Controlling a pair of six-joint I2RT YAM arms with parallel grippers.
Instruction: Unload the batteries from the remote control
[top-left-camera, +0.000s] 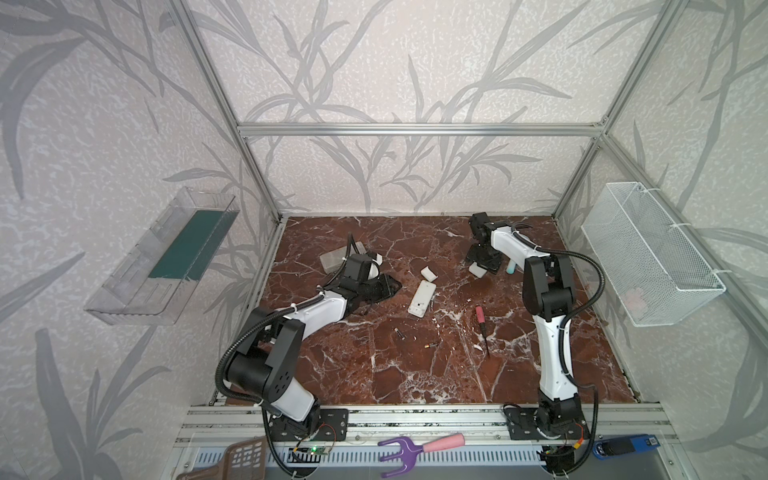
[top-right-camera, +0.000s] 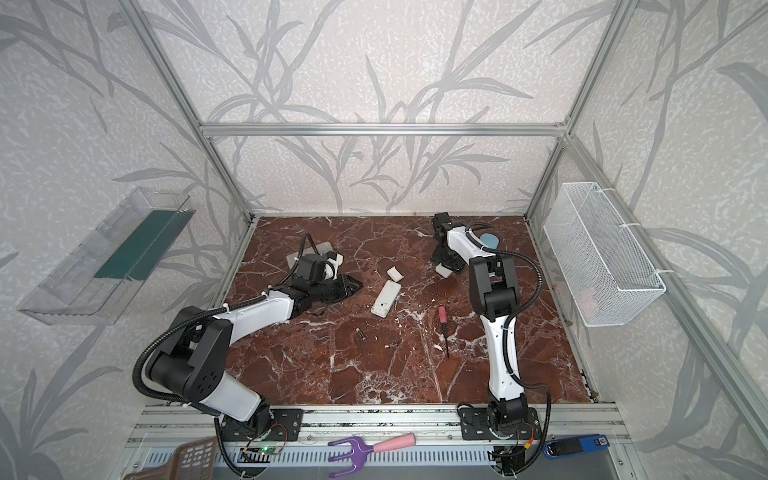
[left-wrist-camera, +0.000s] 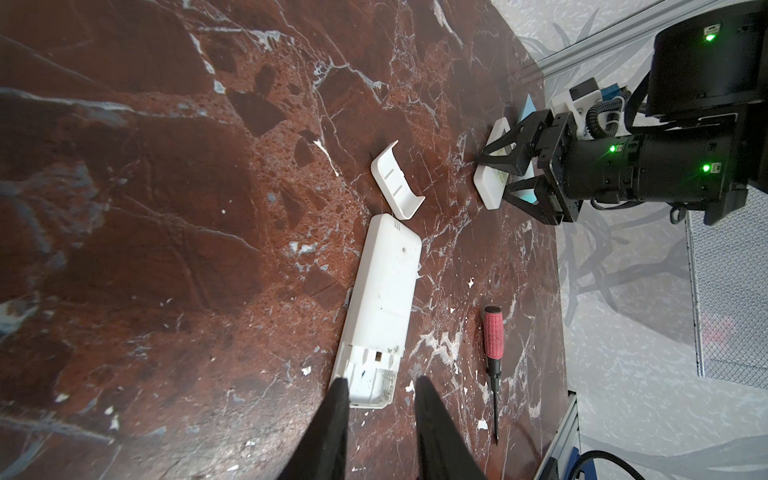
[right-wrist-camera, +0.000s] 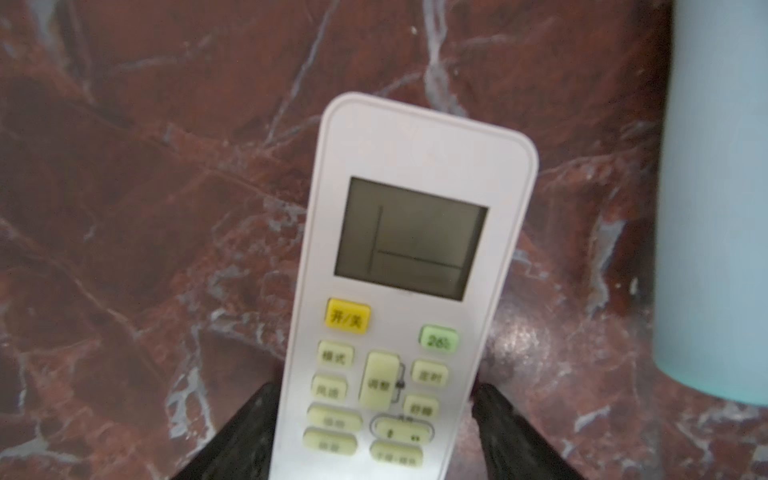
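A white remote control lies face down mid-table, its battery bay uncovered and empty in the left wrist view. Its white cover lies just beyond it. Two small dark batteries rest on the marble in front of the remote, in both top views. My left gripper is open and holds nothing, its tips in the air left of the remote. My right gripper is open at the far right. Its fingers stand on either side of a second white remote, which has a screen.
A red-handled screwdriver lies right of the remote. A pale blue cylinder sits beside the second remote. A grey box lies behind the left arm. A wire basket and a clear tray hang on the side walls.
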